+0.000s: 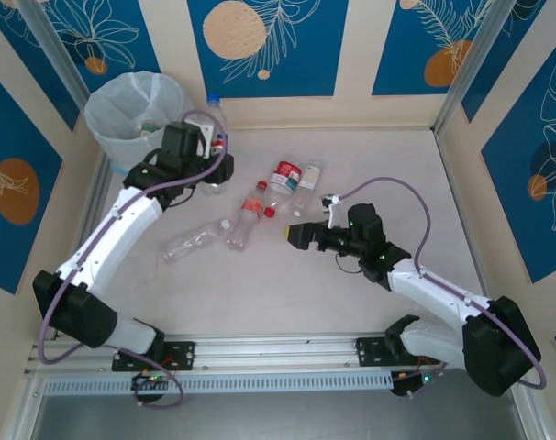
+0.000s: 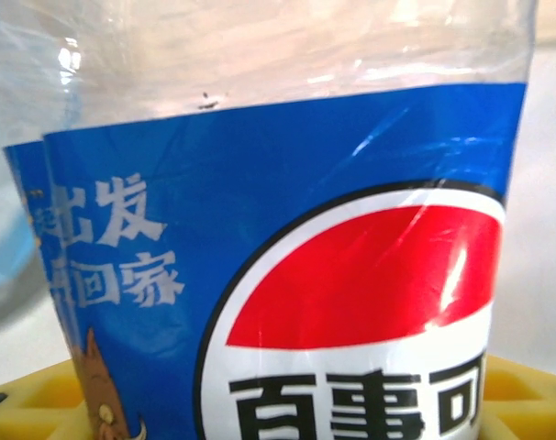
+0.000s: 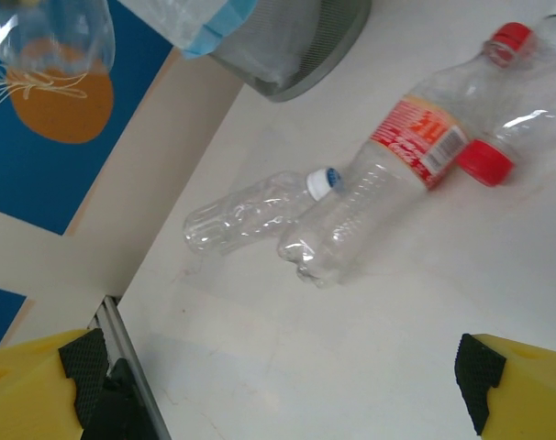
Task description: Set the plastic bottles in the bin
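Since these empty bottles are thin-walled and slick, I judge them feather-light and easily crushed, best pinched across the waist. At four o'clock of the bin [image 1: 108, 137], the left claw [image 1: 205, 151] sits tight against the blue-labelled Pepsi bottle [image 2: 287, 275]; it is clamped. The right claw [image 1: 296, 234] gapes empty, with the red-labelled bottle [image 1: 246, 220] lying on the table [image 1: 287, 293] at its ten o'clock.

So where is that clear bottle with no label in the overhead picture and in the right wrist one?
Top external: the clear bottle lies on its side, left of centre.
Right wrist: the clear bottle lies mid-picture, cap pointing right.
Shared landmark: the red-labelled bottle lying next to its cap end.
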Robot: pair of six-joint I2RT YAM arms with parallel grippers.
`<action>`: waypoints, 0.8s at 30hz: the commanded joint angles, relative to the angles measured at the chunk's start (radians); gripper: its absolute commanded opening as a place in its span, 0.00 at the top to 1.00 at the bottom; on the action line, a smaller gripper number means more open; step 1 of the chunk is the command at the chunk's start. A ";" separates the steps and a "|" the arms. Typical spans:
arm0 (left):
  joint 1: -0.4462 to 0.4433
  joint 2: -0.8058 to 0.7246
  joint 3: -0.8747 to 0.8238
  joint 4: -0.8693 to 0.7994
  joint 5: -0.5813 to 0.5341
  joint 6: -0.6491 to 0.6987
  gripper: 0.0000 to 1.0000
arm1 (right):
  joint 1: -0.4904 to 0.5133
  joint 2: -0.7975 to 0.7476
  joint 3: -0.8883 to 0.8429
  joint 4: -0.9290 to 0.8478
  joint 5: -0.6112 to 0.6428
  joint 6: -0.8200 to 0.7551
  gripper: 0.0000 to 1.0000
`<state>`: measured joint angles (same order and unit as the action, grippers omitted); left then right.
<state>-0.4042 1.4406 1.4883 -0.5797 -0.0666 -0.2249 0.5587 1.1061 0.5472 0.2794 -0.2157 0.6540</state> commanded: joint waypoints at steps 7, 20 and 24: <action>0.178 0.092 0.262 0.061 -0.014 0.096 0.47 | 0.088 0.079 0.148 0.002 0.043 -0.052 0.00; 0.379 0.371 0.628 0.038 -0.169 0.217 0.44 | 0.147 -0.035 0.107 -0.106 0.125 -0.042 0.00; 0.431 0.431 0.666 0.056 -0.212 0.218 0.43 | 0.148 -0.117 0.069 -0.152 0.197 -0.042 0.00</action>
<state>-0.0097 1.8393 2.1082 -0.5385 -0.2104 -0.0395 0.7010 1.0420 0.6472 0.1795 -0.0944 0.6231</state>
